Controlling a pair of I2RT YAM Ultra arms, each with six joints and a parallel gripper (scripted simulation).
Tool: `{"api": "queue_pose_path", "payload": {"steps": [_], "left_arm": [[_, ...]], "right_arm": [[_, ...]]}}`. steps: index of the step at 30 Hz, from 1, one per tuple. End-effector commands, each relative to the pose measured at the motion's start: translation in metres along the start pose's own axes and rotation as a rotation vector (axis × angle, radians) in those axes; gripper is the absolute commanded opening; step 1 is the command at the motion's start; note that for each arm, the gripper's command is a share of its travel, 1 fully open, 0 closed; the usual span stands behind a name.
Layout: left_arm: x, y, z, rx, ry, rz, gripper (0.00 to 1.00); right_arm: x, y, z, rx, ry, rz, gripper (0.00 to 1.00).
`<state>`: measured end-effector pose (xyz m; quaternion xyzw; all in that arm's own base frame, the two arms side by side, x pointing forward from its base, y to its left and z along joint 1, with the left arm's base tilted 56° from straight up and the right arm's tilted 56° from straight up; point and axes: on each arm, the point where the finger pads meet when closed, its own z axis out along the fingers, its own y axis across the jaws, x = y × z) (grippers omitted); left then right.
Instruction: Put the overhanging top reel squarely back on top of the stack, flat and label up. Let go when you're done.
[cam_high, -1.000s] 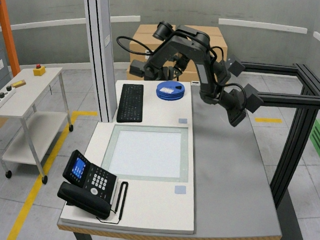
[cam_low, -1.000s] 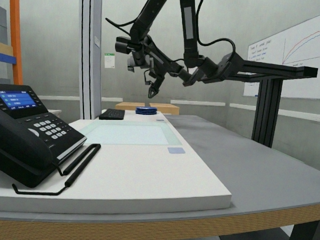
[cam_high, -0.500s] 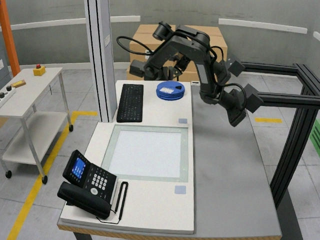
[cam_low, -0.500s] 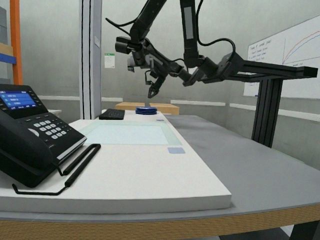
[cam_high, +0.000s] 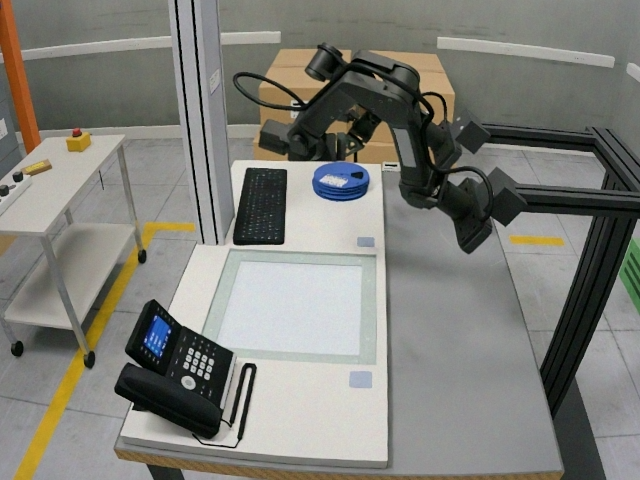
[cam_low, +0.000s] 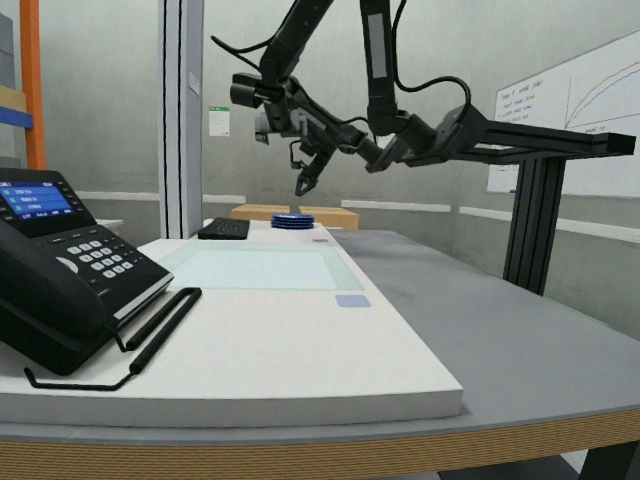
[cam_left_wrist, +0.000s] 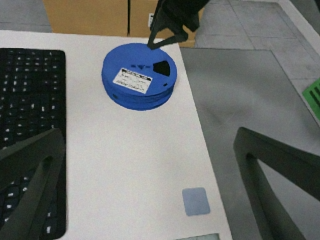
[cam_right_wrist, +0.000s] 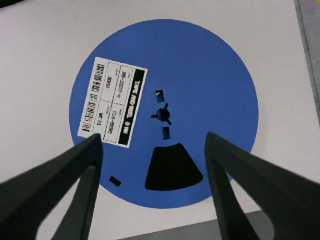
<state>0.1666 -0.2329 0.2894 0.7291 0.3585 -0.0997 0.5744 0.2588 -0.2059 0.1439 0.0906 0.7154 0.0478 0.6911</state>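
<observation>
The white board (cam_high: 310, 413) (cam_low: 320, 361) lay along the left of the grey table. The stack of blue reels (cam_high: 340, 191) (cam_low: 292, 223) (cam_left_wrist: 137, 102) stood at its far end, right of the black keyboard (cam_high: 260, 205) (cam_low: 224, 228) (cam_left_wrist: 34, 125). Its top reel (cam_high: 343, 174) (cam_low: 292, 215) (cam_left_wrist: 145, 57) (cam_right_wrist: 210, 85) lay label up on the stack. The right gripper (cam_low: 302, 190) (cam_left_wrist: 150, 39) (cam_right_wrist: 154, 142) was above the reels, fingers apart and empty. The left gripper (cam_left_wrist: 151, 137) had its fingers wide open, holding nothing.
</observation>
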Motion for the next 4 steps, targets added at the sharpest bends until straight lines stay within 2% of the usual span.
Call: {"api": "queue_pose_path", "payload": {"steps": [1,4], "left_arm": [[-0.0056,-0.0088,-0.0039,0.014,-0.01,0.012,1.0],[-0.0056,-0.0088,-0.0039,0.014,-0.01,0.012,1.0]], "right_arm": [[-0.0042,-0.0049,-0.0054,0.016,-0.017,-0.012,0.6],[-0.0042,-0.0049,-0.0054,0.016,-0.017,-0.012,0.6]]}}
